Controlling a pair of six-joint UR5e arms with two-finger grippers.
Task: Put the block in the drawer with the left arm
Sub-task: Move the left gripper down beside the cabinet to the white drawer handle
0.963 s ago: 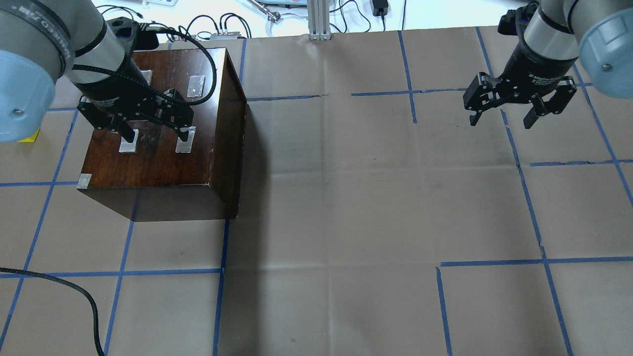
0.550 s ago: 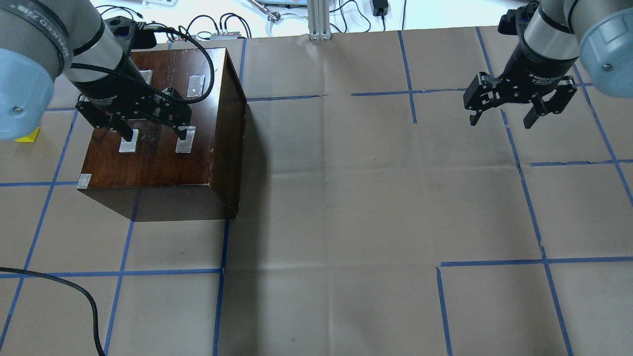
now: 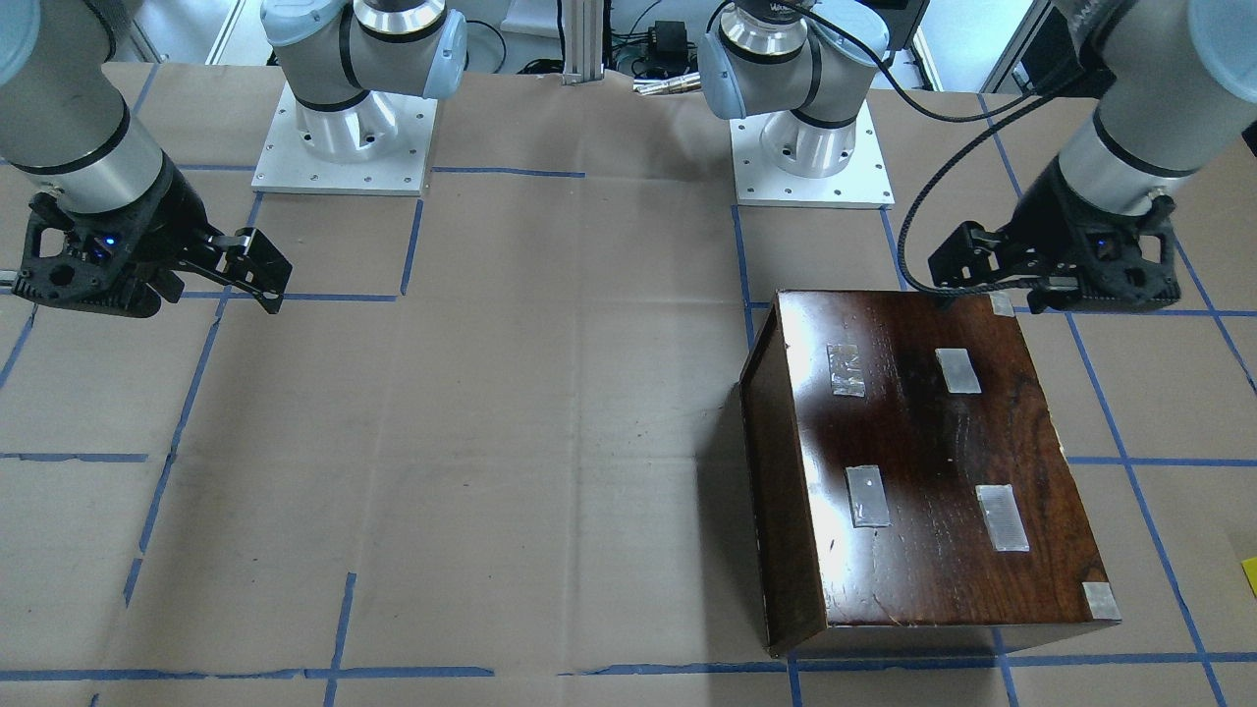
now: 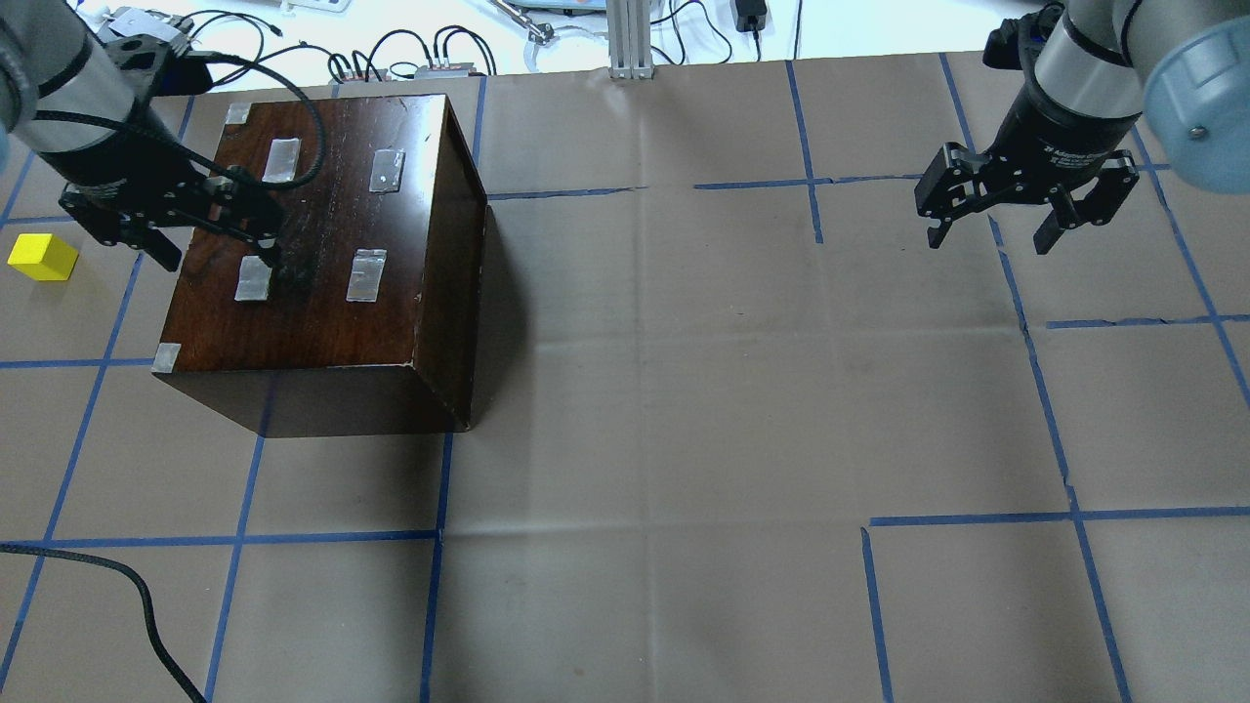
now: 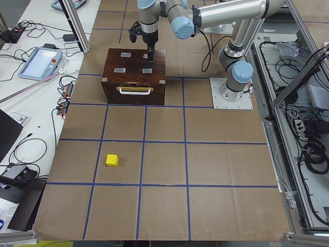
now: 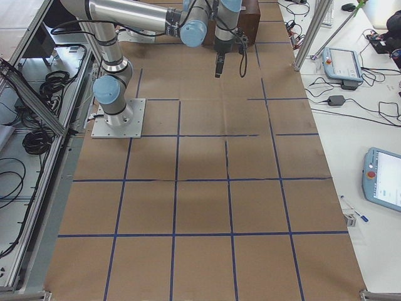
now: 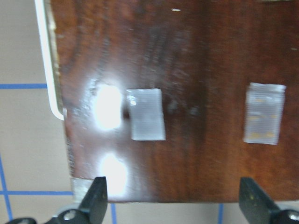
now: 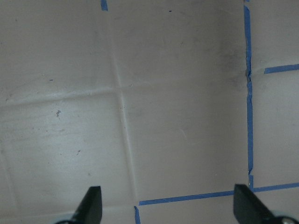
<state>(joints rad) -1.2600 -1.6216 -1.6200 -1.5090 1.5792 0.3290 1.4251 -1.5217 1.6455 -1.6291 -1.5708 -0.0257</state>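
Observation:
The yellow block lies on the table paper left of the dark box; it also shows in the exterior left view. My left gripper is open and empty, hovering over the left part of the box top, right of the block. In the left wrist view its open fingertips frame the box top and its edge. The drawer is shut inside the box; only the front with a white handle shows. My right gripper is open and empty above the far right of the table.
Several grey tape patches sit on the box top. Blue tape lines grid the brown paper. Cables and an aluminium post lie along the far edge. A loose black cable crosses the near left corner. The two arm bases stand behind.
My left arm has swung left, carrying the open gripper from the middle of the box top to its left edge. The yellow block, mostly hidden before, is now in full view. The right arm is still.

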